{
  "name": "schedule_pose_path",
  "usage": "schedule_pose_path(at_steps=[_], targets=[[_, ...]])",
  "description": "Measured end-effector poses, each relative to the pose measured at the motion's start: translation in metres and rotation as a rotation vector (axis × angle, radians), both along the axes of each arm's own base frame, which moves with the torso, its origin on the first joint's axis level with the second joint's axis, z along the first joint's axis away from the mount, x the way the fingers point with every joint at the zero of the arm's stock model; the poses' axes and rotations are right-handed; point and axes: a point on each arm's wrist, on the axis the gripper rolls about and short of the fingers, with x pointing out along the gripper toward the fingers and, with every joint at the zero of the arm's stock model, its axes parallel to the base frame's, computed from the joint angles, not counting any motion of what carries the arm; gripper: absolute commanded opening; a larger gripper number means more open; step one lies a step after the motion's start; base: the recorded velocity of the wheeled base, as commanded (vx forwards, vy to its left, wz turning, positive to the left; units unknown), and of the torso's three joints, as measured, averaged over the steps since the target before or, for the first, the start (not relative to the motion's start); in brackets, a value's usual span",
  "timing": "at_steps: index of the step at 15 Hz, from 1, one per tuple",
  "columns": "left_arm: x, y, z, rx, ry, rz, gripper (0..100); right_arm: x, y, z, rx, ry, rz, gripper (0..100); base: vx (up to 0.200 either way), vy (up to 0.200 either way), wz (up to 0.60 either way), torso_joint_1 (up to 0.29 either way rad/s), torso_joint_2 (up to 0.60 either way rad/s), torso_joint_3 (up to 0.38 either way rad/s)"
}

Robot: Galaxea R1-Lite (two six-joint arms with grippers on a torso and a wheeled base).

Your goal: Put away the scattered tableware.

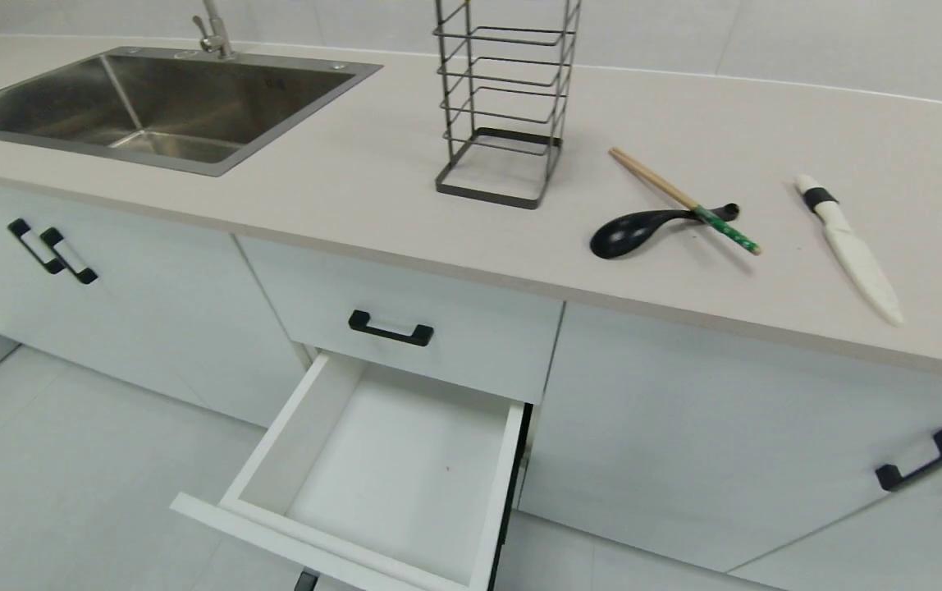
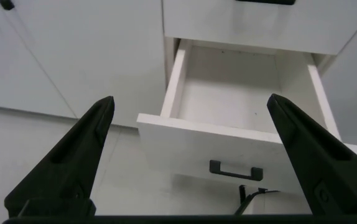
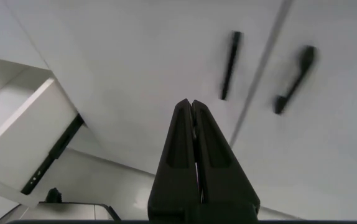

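Left wrist view has the left claw spread wide, empty, drawer open ahead; right claw closed, empty.

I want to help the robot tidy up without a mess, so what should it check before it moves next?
1. Drawer pulled open: ok.
2. Room inside the drawer: ok, its white bottom is bare.
3. Left hand ready to grab: ok, its fingers are wide apart, in front of the drawer.
4. Right hand ready to grab: not ok, its fingers are pressed shut.
5. Black spoon free to lift: not ok, the chopsticks lie across its handle, so they probably go first.
6. White knife free to lift: ok, it lies by itself on the counter.
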Motion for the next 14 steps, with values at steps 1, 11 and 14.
schedule_pose_path(at_steps=[1, 11, 14], targets=[[0.0, 0.0, 0.0, 0.0, 0.0, -0.001, 100, 0.0, 0.0, 0.0, 0.0, 0.0, -0.001, 0, 0.0, 0.2, 0.0, 0.022, 0.0, -0.007], [0.0, 0.0, 0.0002, -0.005, -0.002, 0.0, 100, 0.0, 0.0, -0.0001, 0.002, 0.001, 0.0, 0, 0.04, 0.08, 0.0, 0.005, 0.0, 0.001], [0.0, 0.0, 0.0001, -0.006, 0.0, 0.0, 100, 0.0, 0.0, -0.0001, 0.001, 0.0, 0.0, 0, 0.067, 0.0, 0.0, -0.002, 0.0, 0.002]])
